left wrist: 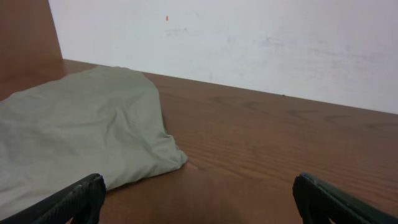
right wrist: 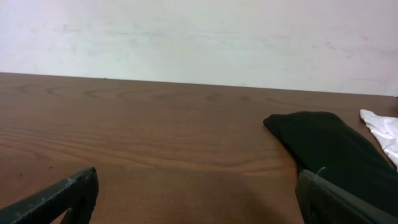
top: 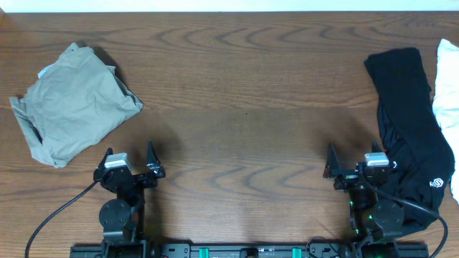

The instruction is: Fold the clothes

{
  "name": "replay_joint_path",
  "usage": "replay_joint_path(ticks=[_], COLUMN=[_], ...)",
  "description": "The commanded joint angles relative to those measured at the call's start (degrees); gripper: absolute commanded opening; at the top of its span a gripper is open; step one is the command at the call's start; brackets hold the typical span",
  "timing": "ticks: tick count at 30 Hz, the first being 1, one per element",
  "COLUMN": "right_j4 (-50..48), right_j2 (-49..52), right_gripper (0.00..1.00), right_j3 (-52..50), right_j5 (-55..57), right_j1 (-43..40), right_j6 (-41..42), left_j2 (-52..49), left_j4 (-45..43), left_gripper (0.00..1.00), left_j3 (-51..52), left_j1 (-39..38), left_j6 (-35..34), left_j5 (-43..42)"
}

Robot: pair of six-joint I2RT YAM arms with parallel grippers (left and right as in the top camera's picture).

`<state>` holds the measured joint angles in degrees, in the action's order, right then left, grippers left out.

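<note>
A khaki-grey garment (top: 72, 100) lies bunched at the table's far left, also filling the left of the left wrist view (left wrist: 74, 137). A long black garment (top: 409, 129) with a small white logo (top: 435, 183) stretches along the right side; its far end shows in the right wrist view (right wrist: 329, 146). My left gripper (top: 129, 159) stands open near the front edge, just in front and right of the khaki piece, nothing between its fingers. My right gripper (top: 355, 161) is open too, empty, its right finger next to the black garment.
A white cloth (top: 448, 79) lies at the right edge beside the black garment, its corner seen in the right wrist view (right wrist: 380, 127). Bare wooden tabletop (top: 244, 107) spreads between the two garments. A pale wall stands behind the table's far edge.
</note>
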<state>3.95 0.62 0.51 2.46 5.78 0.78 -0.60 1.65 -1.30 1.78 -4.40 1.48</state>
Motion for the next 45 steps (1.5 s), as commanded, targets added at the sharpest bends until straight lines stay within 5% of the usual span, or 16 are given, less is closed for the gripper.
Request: replay_joint_path(ticks=[1, 32, 38, 45], right_j4=[0.13, 0.13, 0.13, 9.03], right_j2=[-0.33, -0.33, -0.26, 0.39], right_gripper=[0.99, 0.99, 0.99, 0.99], right_j3=[-0.22, -0.22, -0.17, 5.66], right_j5=[-0.13, -4.48, -4.46, 2.38], right_j1=[-0.90, -0.87, -0.87, -0.90], right_j6=[-0.63, 2.23, 8.26, 8.20], left_j2=[0.50, 0.37, 0.37, -1.51], left_j4=[2.08, 1.99, 1.81, 6.38], left_gripper=[0.98, 0.98, 0.98, 0.98], left_j3=[1.09, 1.07, 0.61, -5.29], left_j1=[0.13, 0.17, 0.17, 0.17], left_j6=[0.76, 1.99, -6.78, -7.32], left_j5=[0.07, 2.38, -0.15, -6.05])
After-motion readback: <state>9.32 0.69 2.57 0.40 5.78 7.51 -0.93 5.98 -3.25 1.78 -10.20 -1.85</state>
